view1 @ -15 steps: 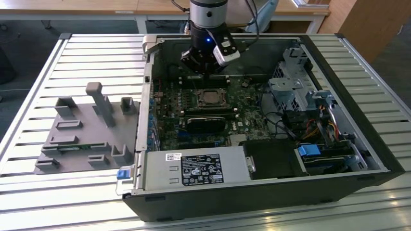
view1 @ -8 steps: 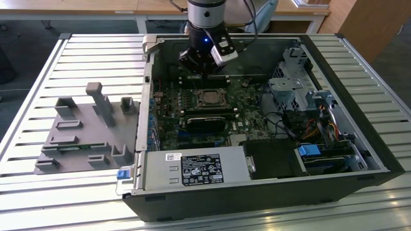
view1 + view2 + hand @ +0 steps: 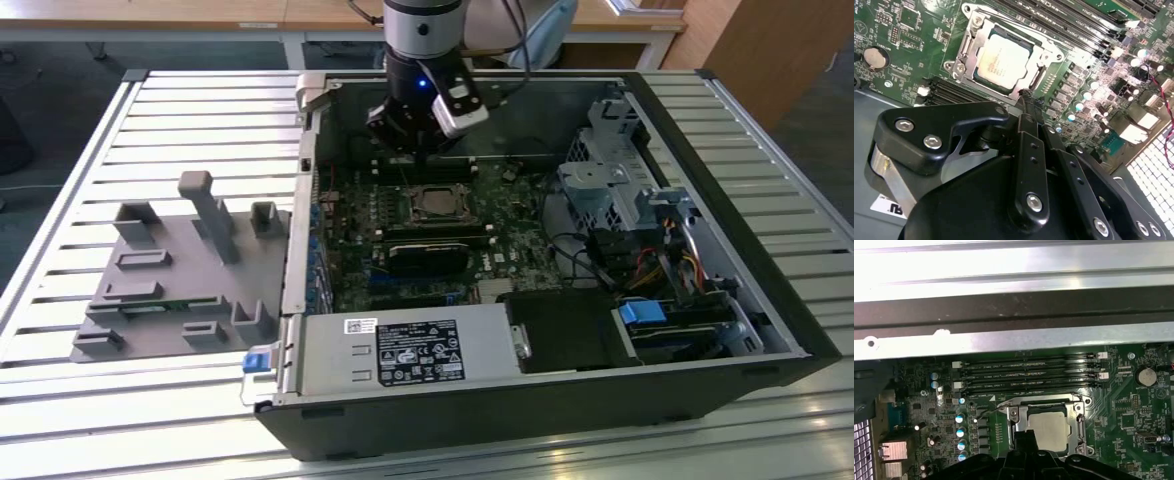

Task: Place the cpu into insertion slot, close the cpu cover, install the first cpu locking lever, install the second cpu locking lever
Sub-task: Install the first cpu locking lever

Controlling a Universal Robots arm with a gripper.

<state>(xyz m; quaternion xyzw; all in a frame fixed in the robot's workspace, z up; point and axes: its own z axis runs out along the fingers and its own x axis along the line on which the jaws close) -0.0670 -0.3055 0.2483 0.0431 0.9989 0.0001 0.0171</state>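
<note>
In an open computer case (image 3: 747, 250) lies the green board with the insertion slot (image 3: 974, 27). The cpu (image 3: 434, 204) sits in it, its pale metal face up in both wrist views (image 3: 1003, 61) (image 3: 1051, 429). The silvery cpu cover (image 3: 1046, 57) (image 3: 1015, 414) lies flat around the chip. A thin wire lever (image 3: 989, 411) sticks out beside the socket. My gripper (image 3: 424, 150) hangs just behind the socket in the exterior view. Its black fingertips (image 3: 1026, 96) (image 3: 1023, 436) are shut with nothing between them, close over the socket's edge.
Long black memory slots (image 3: 1029, 372) run beside the socket, and the case's metal wall (image 3: 1014, 335) is just beyond them. A power supply (image 3: 400, 352) and a drive cage (image 3: 607, 190) fill the case's front and the exterior view's right. A grey fixture (image 3: 187, 270) stands outside, on that view's left.
</note>
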